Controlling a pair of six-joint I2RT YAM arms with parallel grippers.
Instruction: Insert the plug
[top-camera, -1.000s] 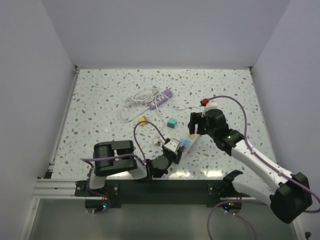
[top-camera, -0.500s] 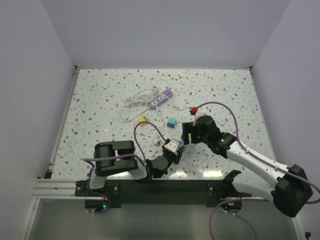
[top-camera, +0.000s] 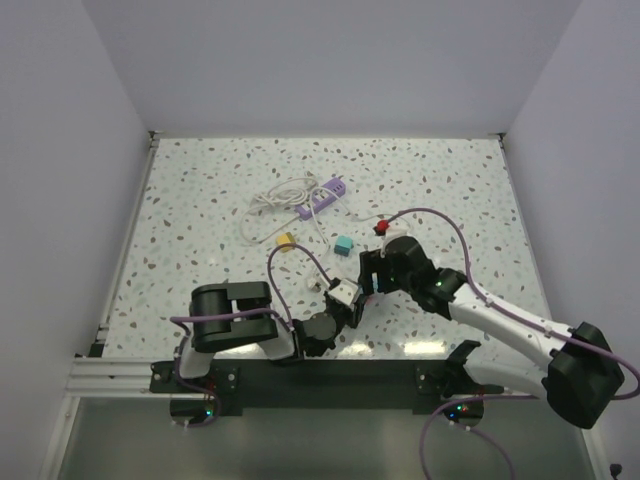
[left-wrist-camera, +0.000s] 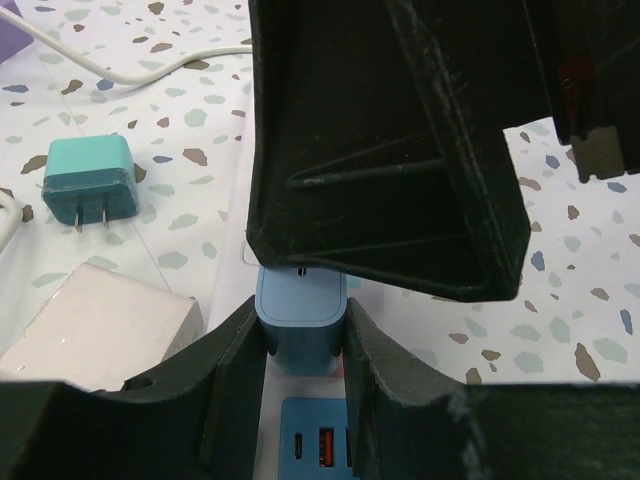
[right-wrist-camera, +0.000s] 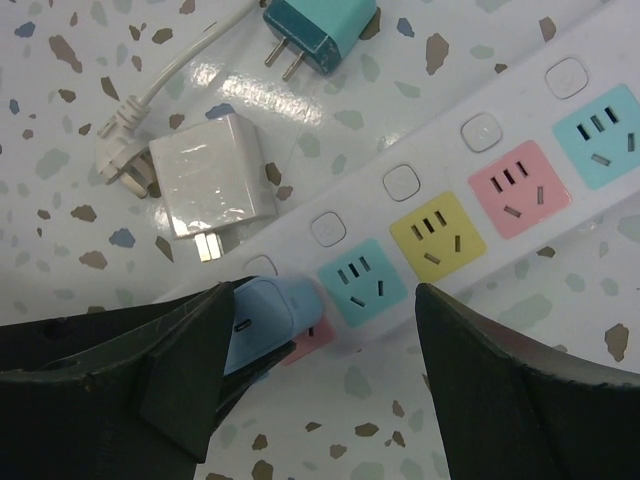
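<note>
Gripping the plug (right-wrist-camera: 262, 318) from both sides, the left claw (left-wrist-camera: 300, 335) holds it upright at the end socket of the strip (right-wrist-camera: 480, 130), near the middle of the near edge of the table (top-camera: 200, 200). Seating depth cannot be judged. The right claw (right-wrist-camera: 322, 292) hangs above, spread wide, one finger just beside the plug. A white adapter (right-wrist-camera: 210, 185) and a teal adapter (right-wrist-camera: 320, 25) lie nearby.
</note>
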